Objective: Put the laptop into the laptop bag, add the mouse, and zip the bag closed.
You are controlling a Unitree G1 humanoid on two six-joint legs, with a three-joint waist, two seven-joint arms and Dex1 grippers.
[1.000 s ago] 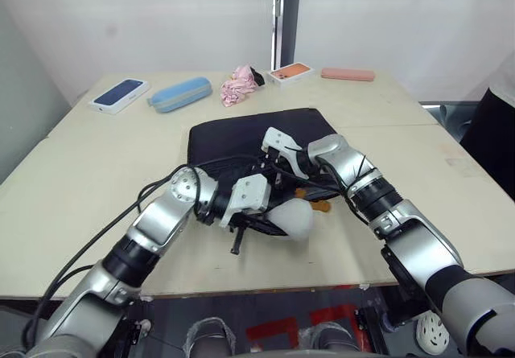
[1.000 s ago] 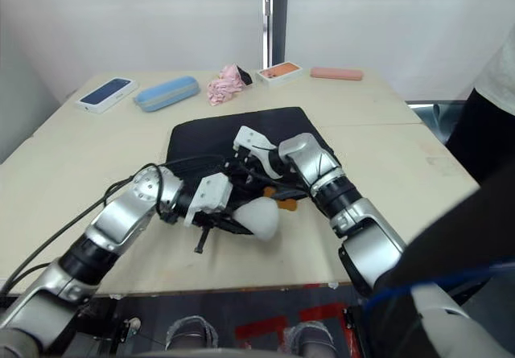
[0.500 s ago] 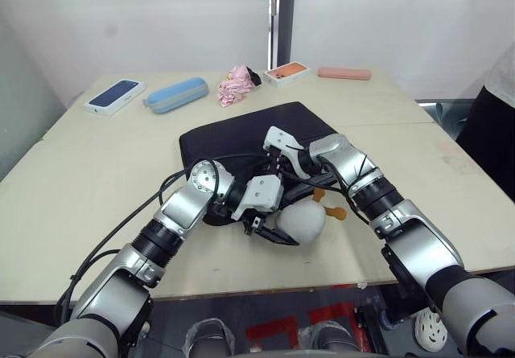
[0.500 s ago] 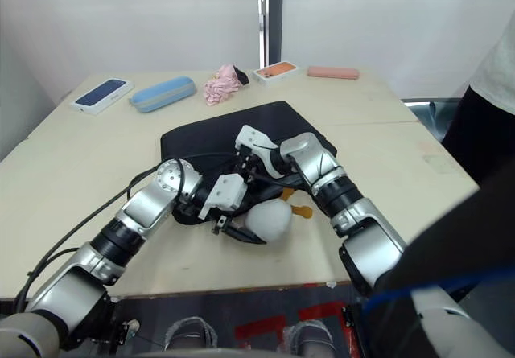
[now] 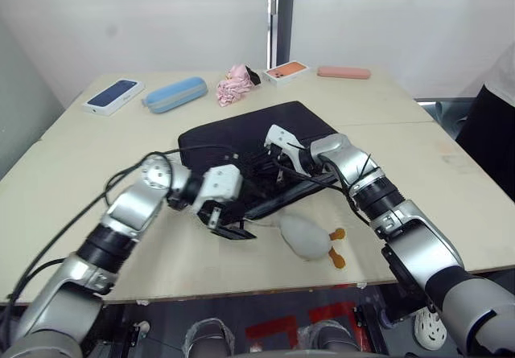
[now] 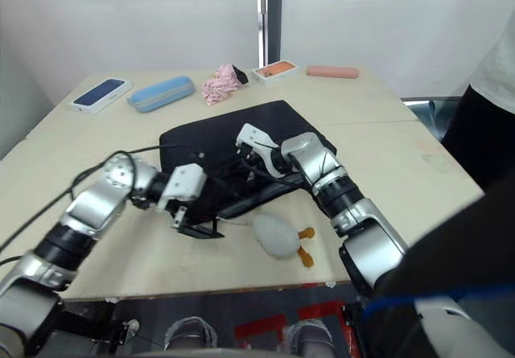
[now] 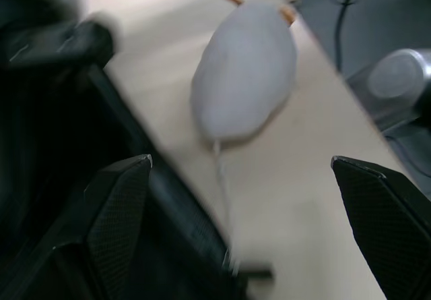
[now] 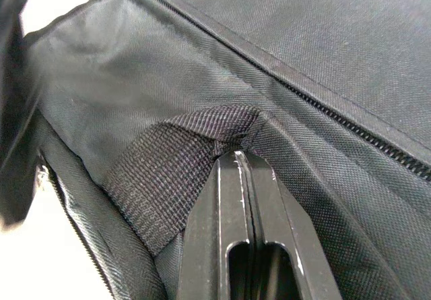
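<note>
Left hand point(image 5: 229, 226) sits at the near edge of the bag point(image 5: 241, 133), low over the desk point(image 5: 72, 181), spread wide with nothing in it. Right hand point(image 5: 278, 167) is down on the bag's near side, pinched on black fabric. A puffy white toy point(image 5: 304, 236) with orange feet lies on the desk just beside the bag's near edge; I do not take it for the mouse. I cannot tell whether the laptop is inside the bag.

From the right eye I read the same layout: bag in mid-desk, both hands at its near edge, toy between the bag and the desk's front edge.

On the left wrist camera the 2 fingers point(image 7: 111, 219) stand far apart. The toy lies ahead between them on bare desk, and the bag's dark edge runs along 1 finger. A thin pale cord point(image 7: 219, 178) trails from the toy toward the hand.

On the right wrist camera the fingers point(image 8: 236, 199) are pressed together on the woven strap point(image 8: 175, 172) where it meets the bag's side, with the zipper point(image 8: 337, 108) running past just beyond.

My read is that I am working the bag's mouth. To do it well I would hold the strap pinch firm and slightly raised so the opening gapes, bring the left hand onto the bag's edge rather than the toy, and steer clear of that cord.
</note>
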